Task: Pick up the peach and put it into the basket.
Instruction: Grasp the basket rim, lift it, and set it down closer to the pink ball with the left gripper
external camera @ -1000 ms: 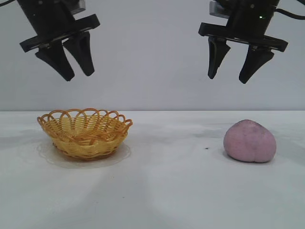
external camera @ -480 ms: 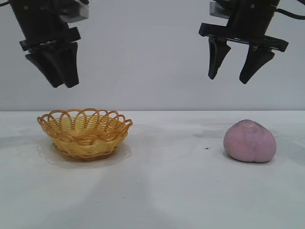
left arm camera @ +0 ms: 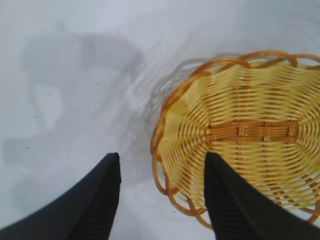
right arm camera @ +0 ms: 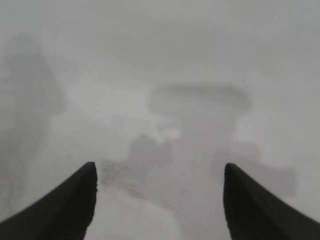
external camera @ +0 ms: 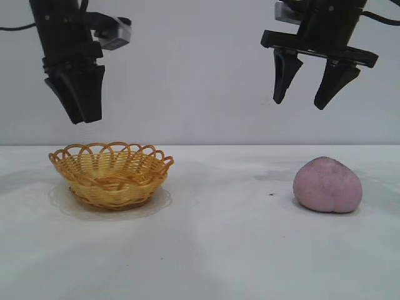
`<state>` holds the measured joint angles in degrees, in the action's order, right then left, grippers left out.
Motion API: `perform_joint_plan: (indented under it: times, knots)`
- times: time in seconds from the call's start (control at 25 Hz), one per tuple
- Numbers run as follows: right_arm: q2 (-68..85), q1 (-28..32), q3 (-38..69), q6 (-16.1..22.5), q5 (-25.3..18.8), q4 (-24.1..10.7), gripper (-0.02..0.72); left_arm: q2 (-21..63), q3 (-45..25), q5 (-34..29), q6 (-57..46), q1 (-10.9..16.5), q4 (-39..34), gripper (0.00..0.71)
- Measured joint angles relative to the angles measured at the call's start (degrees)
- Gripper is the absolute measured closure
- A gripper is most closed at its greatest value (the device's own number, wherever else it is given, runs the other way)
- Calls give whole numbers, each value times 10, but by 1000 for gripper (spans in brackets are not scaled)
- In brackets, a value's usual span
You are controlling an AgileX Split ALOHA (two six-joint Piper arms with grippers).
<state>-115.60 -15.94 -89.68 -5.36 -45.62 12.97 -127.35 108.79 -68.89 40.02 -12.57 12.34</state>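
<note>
The pink-mauve peach [external camera: 328,185] lies on the white table at the right. The yellow-orange wicker basket [external camera: 111,174] stands at the left and is empty; it also shows in the left wrist view [left arm camera: 240,130]. My right gripper [external camera: 301,103] hangs open and empty high above the table, a little left of the peach; the peach is out of the right wrist view, where the gripper [right arm camera: 159,172] sees only bare table. My left gripper [external camera: 81,115] hangs above the basket's left rim, turned edge-on to the exterior camera; in its wrist view [left arm camera: 162,162] it is open and empty.
The white table [external camera: 219,244] stretches between basket and peach. A small dark speck [external camera: 270,194] lies left of the peach. A plain grey wall stands behind.
The left gripper has rotated about its wrist, so its two fingers now overlap edge-on, and it has shifted slightly. The right gripper, peach and basket have not moved.
</note>
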Motion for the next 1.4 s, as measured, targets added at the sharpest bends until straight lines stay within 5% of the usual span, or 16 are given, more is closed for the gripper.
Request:
perform_joint_plan:
  times: [0.8,1.04,1.36,1.4]
  knots:
    - [1,0,0,0,0,-10,211,-80,34,-11,10,-20,-33,338]
    - [1,0,0,0,1,-10,211,-86,37,-15,10,-20,-28,650]
    - [1,0,0,0,1,-11,211,-83,40,-17,-143,-20,-12,642]
    - [1,0,0,0,1,-11,211,-80,40,-17,-167,-20,-7,710]
